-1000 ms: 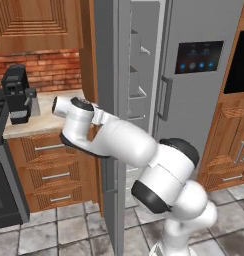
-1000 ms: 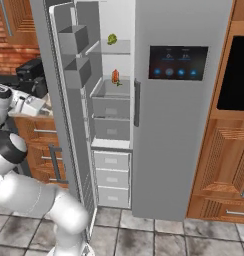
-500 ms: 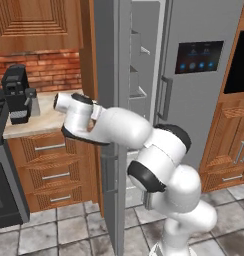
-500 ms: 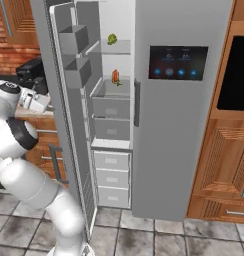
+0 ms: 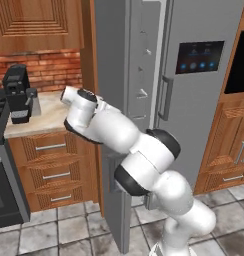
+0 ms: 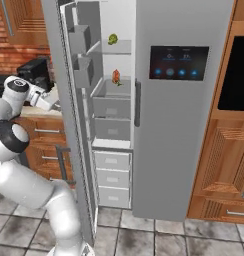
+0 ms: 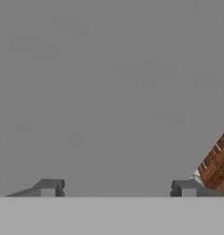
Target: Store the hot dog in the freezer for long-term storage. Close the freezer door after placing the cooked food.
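The hot dog [image 6: 116, 76] sits on a freezer [image 6: 112, 125] shelf, above the drawers [image 6: 112, 114]; it reads as standing upright, though it is too small to be sure of its long axis. A green food [image 6: 112, 39] lies on the shelf above. The door [image 6: 69, 125] swings out toward the robot, its edge facing the camera, leaving the compartment front open. The claw [image 7: 117, 189] is spread wide and empty, close against the door's flat grey outer face, near the tabletop [image 5: 49, 114] with the coffee machine [image 5: 18, 93].

freezer door [image 5: 114, 125] plain grey — hot dog [image 6: 116, 76] red-orange, tan.
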